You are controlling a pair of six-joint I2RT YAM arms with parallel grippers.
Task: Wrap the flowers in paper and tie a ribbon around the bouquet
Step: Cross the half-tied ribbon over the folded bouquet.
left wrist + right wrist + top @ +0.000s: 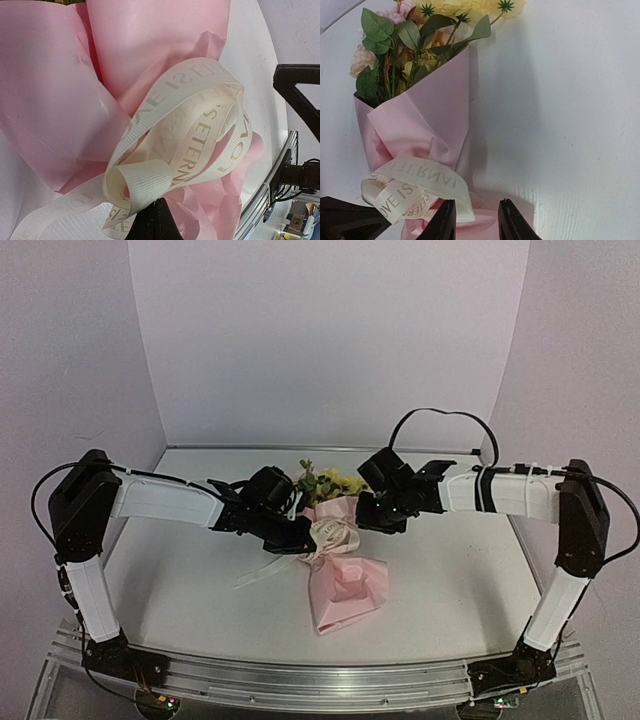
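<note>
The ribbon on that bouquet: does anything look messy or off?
Yes. The ribbon sits in loose, tangled loops at the pinch of the pink paper, not a neat bow, and one tail trails out across the table.

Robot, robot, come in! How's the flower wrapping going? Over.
Left hand shut by the ribbon loops. Right hand open, empty, just short of the ribbon. Bouquet wrapped, ribbon looped round its middle. Nothing in the way.

Pale lilac walls (330, 330) enclose a white table (180, 580) on 3 sides; an aluminium rail (300, 680) edges its front.
</note>
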